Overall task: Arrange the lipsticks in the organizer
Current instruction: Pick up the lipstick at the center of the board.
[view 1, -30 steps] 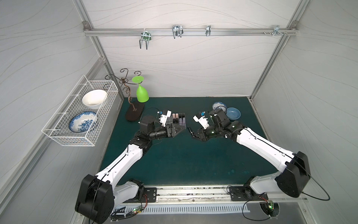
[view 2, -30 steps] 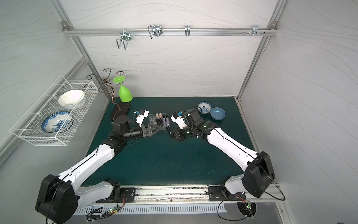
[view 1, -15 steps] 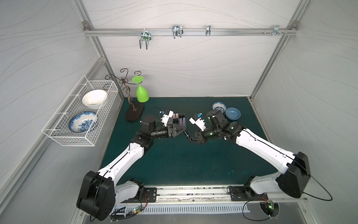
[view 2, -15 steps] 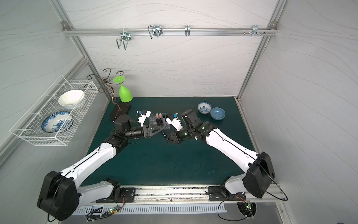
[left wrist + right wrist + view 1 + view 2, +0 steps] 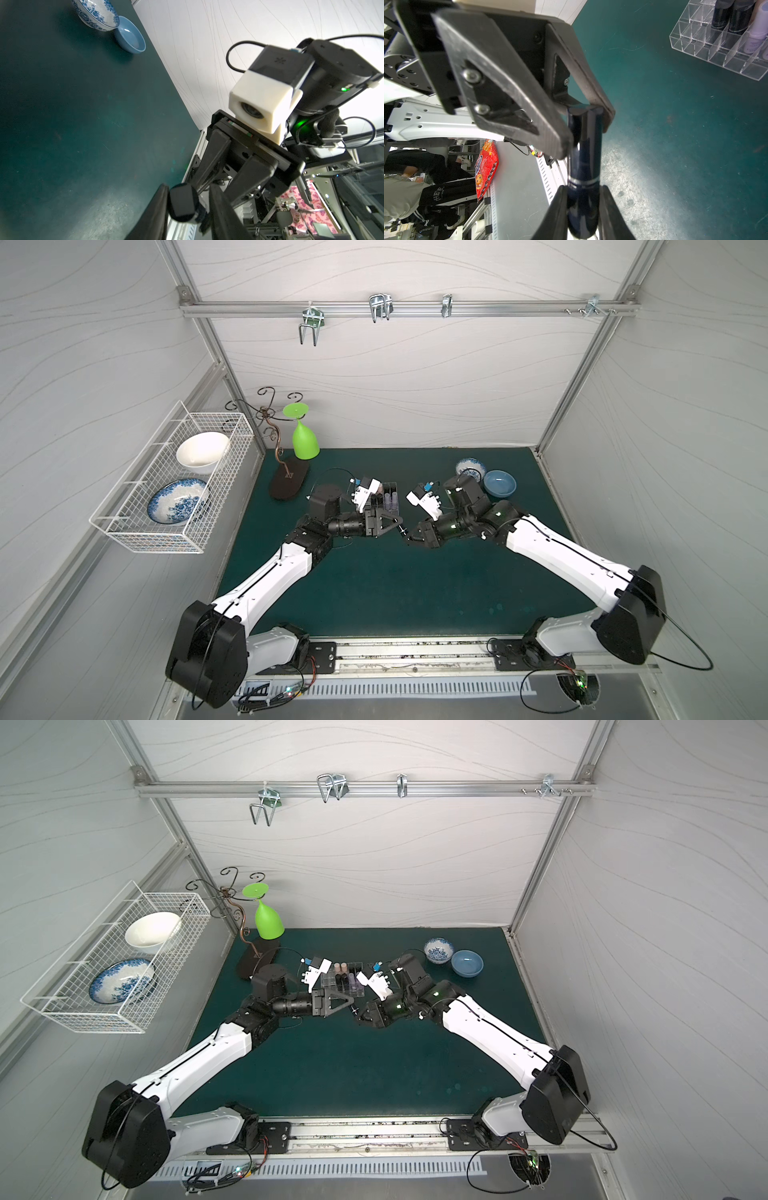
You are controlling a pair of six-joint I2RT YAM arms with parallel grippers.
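Observation:
A glossy black lipstick (image 5: 584, 149) hangs in the air between my two grippers, in front of the organizer. My right gripper (image 5: 583, 188) is shut on its lower part. My left gripper (image 5: 188, 187) has closed round the other end (image 5: 182, 203); one finger presses it and a thin gap shows at the other. In both top views the two grippers meet tip to tip (image 5: 401, 529) (image 5: 354, 1009). The clear organizer (image 5: 388, 499) (image 5: 720, 52) stands just behind them. In its cells stand black (image 5: 724, 18), lilac (image 5: 756, 35) and pink (image 5: 340, 968) lipsticks.
A plain blue bowl (image 5: 500, 483) and a blue-patterned bowl (image 5: 470, 468) sit at the back right of the green mat. A green glass (image 5: 305, 439) hangs upside down on a scroll stand at the back left. A white wire basket (image 5: 124, 526) with two bowls is on the left wall.
My left gripper has come in from the left and its jaws have narrowed from wide onto the lipstick's free end. My right gripper has carried the lipstick leftward to meet it.

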